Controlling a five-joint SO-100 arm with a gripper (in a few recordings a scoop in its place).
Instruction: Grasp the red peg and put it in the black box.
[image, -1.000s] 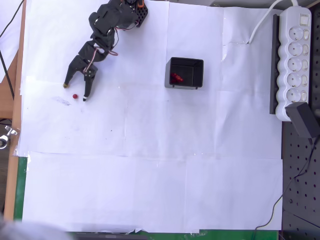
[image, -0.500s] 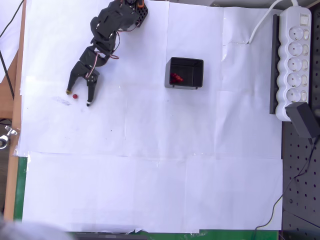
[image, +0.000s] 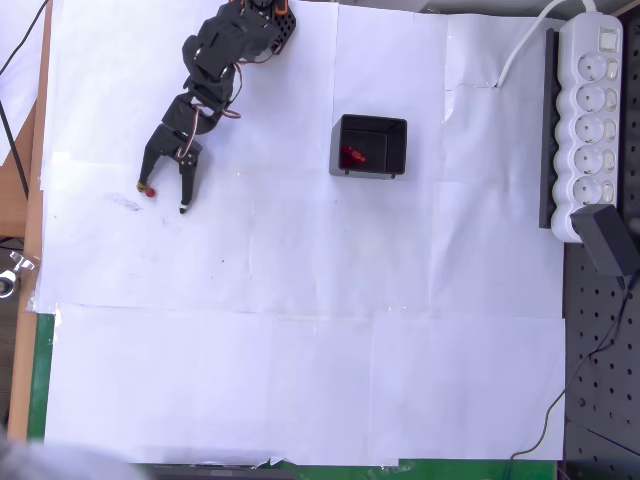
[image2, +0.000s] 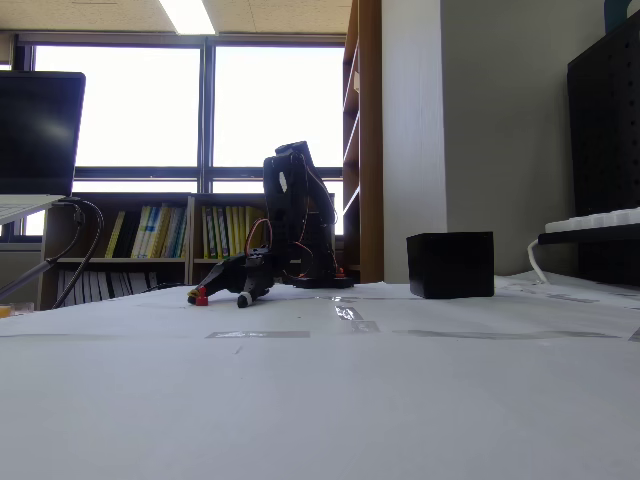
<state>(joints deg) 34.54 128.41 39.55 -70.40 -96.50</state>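
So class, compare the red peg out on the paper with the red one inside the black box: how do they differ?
Place: the peg on the paper lies in the open at the left, by one of the open tool's fingertips; the peg in the box sits within the box's walls. Shape from above: the first is a round dot, the second looks longer. Both are small and bright red.

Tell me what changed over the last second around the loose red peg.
In the overhead view, the black two-finger gripper swung right and down in the picture, jaws still open, so the tiny bright red peg now sits by one fingertip instead of mid-gap. Nothing grasped. The peg on the paper and the small square black plastic box stayed put.
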